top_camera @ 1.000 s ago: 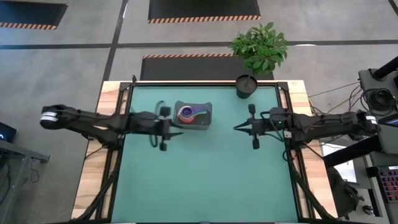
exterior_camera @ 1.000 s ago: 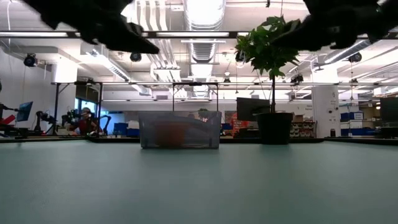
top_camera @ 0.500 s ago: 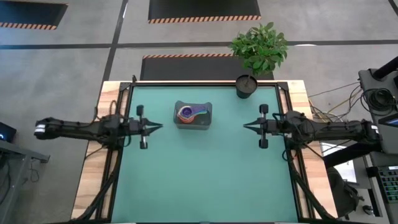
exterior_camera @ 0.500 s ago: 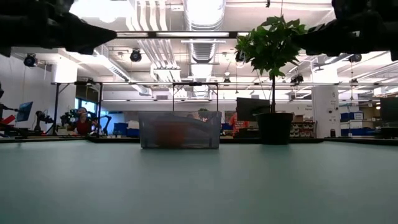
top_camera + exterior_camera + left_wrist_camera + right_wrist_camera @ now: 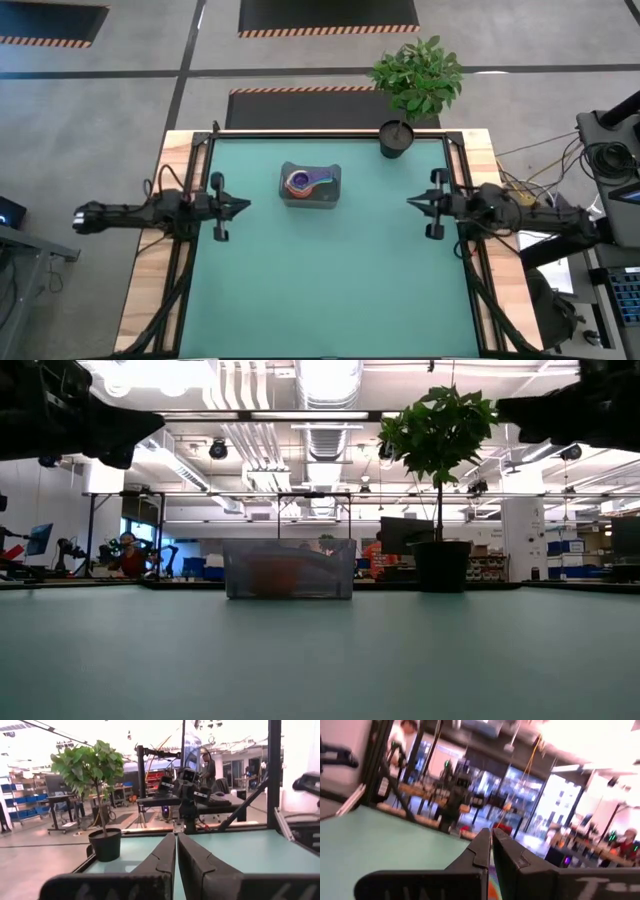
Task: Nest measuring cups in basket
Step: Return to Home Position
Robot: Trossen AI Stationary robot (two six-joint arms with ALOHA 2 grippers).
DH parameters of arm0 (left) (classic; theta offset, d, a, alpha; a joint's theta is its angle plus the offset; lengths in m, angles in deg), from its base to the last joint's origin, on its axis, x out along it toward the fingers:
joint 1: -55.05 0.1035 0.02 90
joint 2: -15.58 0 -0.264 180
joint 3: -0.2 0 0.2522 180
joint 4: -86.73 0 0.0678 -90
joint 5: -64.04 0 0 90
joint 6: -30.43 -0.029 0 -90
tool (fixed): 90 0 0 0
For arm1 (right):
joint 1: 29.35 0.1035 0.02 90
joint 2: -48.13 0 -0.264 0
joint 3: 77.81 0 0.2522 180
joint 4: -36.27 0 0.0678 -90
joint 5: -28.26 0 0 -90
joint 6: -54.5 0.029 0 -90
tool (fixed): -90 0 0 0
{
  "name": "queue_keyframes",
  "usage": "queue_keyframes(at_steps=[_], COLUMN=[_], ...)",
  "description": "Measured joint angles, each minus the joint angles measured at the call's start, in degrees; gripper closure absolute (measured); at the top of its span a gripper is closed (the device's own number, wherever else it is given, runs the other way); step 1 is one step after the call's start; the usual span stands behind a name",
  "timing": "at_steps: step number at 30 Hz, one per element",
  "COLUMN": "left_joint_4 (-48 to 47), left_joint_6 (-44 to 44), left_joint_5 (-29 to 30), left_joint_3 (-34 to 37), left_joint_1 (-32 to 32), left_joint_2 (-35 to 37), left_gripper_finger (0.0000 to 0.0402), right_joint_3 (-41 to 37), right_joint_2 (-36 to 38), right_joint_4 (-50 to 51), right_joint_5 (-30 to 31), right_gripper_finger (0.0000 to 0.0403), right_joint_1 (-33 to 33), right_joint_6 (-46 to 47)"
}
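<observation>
The grey translucent basket [image 5: 310, 186] rests on its base on the green table, at the far middle. Inside it sit nested measuring cups [image 5: 300, 182]: an orange one outermost, a purple one with its handle toward the right. In the low view the basket [image 5: 289, 568] shows orange through its wall. My left gripper [image 5: 246, 205] is shut and empty above the table's left edge, pointing right. My right gripper [image 5: 410, 202] is shut and empty above the right edge, pointing left. Each wrist view shows its own fingers closed together: left [image 5: 176, 840], right [image 5: 491, 836].
A black pot with a leafy plant [image 5: 397, 138] stands at the table's far right corner. The left wrist view shows the plant [image 5: 104, 842] and my right arm [image 5: 186, 795] across the table. People and desks fill the room beyond.
Both arms have drawn back from the table's middle toward their own side edges. My left gripper, open beside the basket a second ago, has shut as it withdrew. The basket and cups have stayed in place.
</observation>
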Motion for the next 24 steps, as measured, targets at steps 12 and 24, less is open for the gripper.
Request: queue_keyframes(at_steps=[12,24], left_joint_4=[-1.7,-2.0], left_joint_6=[0.2,0.2], left_joint_5=[2.1,2.1], left_joint_3=[0.0,-0.4], left_joint_1=[0.0,0.0], left_joint_2=[2.1,2.1], left_gripper_finger=[0.0402,0.0402], right_joint_3=[-1.8,-1.8], right_joint_2=[8.6,7.6], right_joint_4=[5.2,13.6], right_joint_5=[-4.6,-4.5], right_gripper_finger=[0.0394,0.0394], right_joint_1=[0.0,0.0], right_joint_6=[-1.0,7.7])
